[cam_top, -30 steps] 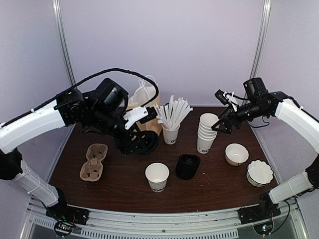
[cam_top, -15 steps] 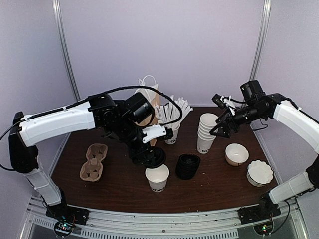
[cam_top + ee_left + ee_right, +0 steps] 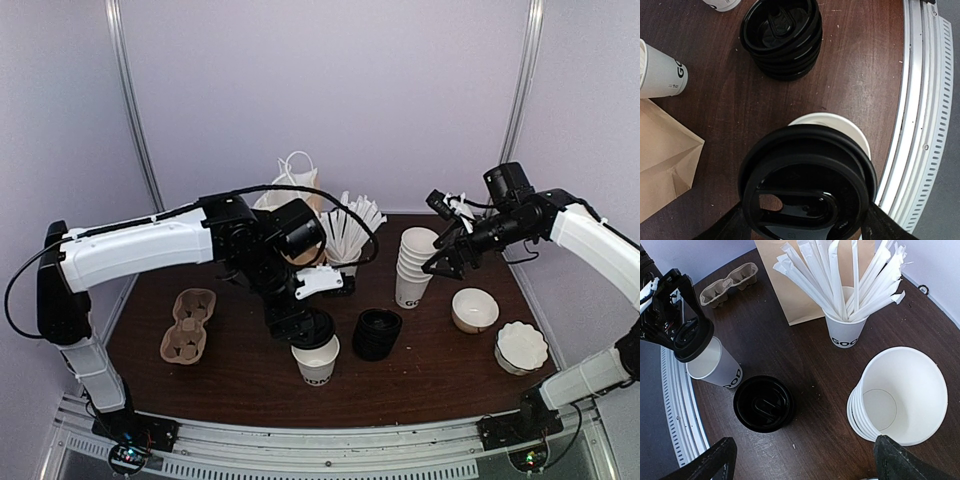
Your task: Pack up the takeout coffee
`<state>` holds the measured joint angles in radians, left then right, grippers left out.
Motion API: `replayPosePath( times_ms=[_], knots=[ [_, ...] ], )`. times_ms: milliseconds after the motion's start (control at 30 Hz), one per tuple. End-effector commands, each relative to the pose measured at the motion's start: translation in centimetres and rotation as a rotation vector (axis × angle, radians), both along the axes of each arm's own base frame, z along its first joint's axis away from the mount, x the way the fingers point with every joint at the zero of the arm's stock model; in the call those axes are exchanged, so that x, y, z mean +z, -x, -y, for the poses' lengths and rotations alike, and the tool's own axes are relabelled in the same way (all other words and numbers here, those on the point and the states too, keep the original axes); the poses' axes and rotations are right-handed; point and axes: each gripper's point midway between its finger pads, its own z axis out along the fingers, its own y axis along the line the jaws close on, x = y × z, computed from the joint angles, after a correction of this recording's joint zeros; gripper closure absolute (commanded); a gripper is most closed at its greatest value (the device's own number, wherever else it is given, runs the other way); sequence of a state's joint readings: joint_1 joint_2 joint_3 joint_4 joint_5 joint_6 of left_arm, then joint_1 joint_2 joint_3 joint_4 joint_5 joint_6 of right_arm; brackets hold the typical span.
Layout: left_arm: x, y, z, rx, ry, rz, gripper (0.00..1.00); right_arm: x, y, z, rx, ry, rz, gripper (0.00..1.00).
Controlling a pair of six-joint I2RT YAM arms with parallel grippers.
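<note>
Your white paper cup with dark lettering (image 3: 316, 360) stands upright and lidless near the middle of the table's 6 o'clock edge. The black plastic dome lid (image 3: 807, 185) hangs tilted over its 11 o'clock rim, off-centre; whether it touches the rim you cannot tell. The left claw (image 3: 296, 318) has its jaws spread wide across that lid, gripping it by the edges.

So you are capping the cup, and packing comes after. Next, I judge, you slide the lid toward 5 o'clock until it is centred, level it, and press straight down without tipping the light cup.

Watch the silver rail (image 3: 920, 100) close at 6 o'clock, where room is tight. The stack of black lids (image 3: 377, 333) sits near at 2 o'clock, apart from the cup. The brown paper bag (image 3: 660, 160) waits around 12, and the pulp cup carrier (image 3: 188, 325) lies well away at 9. The right claw (image 3: 438, 262) hovers fully open and empty by the stack of lidless white cups (image 3: 414, 265), out of your path.
</note>
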<state>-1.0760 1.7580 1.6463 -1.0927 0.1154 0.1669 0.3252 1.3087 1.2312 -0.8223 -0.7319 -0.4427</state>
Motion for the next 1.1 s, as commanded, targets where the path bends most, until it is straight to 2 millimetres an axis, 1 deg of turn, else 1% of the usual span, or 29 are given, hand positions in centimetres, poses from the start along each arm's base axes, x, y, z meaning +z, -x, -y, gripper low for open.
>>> replayPosePath(
  times_ms=[0, 200, 400, 700, 867, 1067],
  knots=[
    [-0.4, 0.8, 0.7, -0.037, -0.011, -0.021, 0.23, 0.3, 0.6, 0.0, 0.012, -0.001, 0.015, 0.01],
    [-1.3, 1.2, 0.9, -0.049, -0.029, -0.037, 0.23, 0.2, 0.6, 0.0, 0.01, 0.002, 0.012, 0.01],
    [-2.2, 0.6, 0.7, -0.043, -0.067, -0.009, 0.23, 0.3, 0.7, -0.1, 0.016, -0.004, 0.009, 0.01],
    [-2.6, 0.2, 1.0, -0.043, -0.078, 0.007, 0.23, 0.4, 1.0, -0.2, 0.025, -0.013, 0.006, 0.0],
    [-2.8, 0.5, 1.3, -0.056, -0.072, -0.009, 0.23, 0.1, 1.0, -0.2, 0.028, -0.011, -0.002, 0.0],
    [-3.1, 0.8, 1.5, -0.065, -0.078, -0.015, 0.23, 0.2, 1.1, -0.3, 0.035, -0.015, -0.003, 0.01]
  ],
)
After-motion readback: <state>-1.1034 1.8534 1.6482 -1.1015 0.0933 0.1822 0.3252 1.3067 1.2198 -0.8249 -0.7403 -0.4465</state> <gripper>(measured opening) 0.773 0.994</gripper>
